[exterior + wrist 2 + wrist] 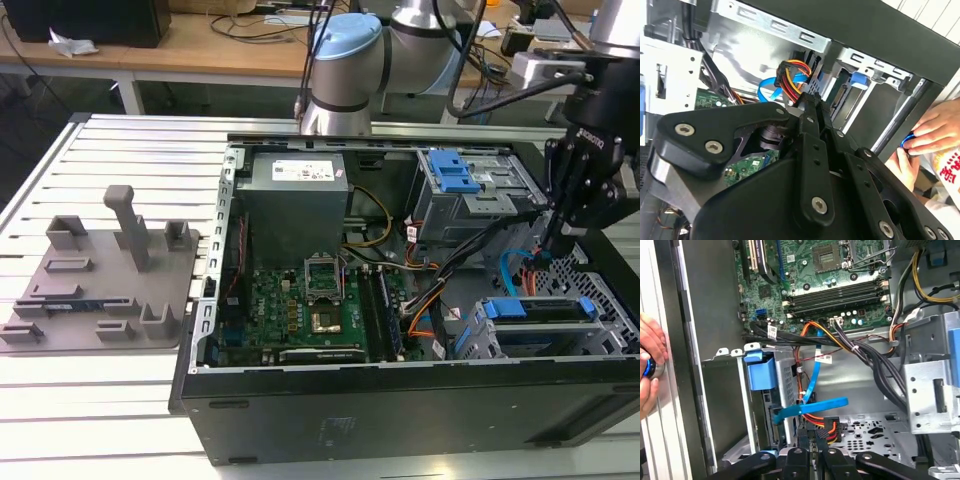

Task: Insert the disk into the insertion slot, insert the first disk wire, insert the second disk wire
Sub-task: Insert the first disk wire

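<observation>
The disk (545,335), in its blue caddy, lies inside the insertion slot (600,300), a low grey perforated cage at the case's corner on the exterior view's right. Its blue caddy tab (760,372) shows in both wrist views (860,80). My gripper (553,252) hangs just behind that cage, fingers close together on the black plug of a red, orange and yellow disk wire (792,72), close to the disk's rear end. A flat blue disk wire (812,405) curls beside the plug (829,429).
A larger grey cage with a blue latch (455,175) stands behind my gripper. The motherboard (310,300) and black cable bundles (865,355) fill the case's middle. A person's hands hold a small dark object outside the case. A grey fixture plate (100,280) lies outside the case.
</observation>
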`<action>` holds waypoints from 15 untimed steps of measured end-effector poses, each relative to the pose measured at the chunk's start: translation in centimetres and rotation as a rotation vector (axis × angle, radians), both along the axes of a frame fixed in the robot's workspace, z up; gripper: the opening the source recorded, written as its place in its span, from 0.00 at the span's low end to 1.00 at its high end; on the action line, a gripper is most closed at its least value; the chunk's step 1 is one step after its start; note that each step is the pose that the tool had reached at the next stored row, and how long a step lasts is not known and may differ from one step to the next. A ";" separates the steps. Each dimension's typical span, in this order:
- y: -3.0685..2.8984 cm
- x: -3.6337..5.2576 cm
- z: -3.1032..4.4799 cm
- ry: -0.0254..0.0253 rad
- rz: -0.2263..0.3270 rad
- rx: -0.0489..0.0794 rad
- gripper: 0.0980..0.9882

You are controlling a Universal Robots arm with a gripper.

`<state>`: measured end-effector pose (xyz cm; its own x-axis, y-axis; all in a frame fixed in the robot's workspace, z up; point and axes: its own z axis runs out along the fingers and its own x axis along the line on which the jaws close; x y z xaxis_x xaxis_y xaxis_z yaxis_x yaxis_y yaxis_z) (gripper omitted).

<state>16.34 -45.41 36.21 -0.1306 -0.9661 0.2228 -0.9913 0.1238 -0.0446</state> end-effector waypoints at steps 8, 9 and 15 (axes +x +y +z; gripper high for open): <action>-2.77 0.03 0.04 0.0003 0.000 0.096 0.08; -3.20 0.04 0.04 0.0003 0.000 0.115 0.08; -4.30 0.22 0.04 0.0315 -0.002 0.160 0.08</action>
<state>16.56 -49.71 36.25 -0.1282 -0.9892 0.0704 -0.9916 0.1290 0.0069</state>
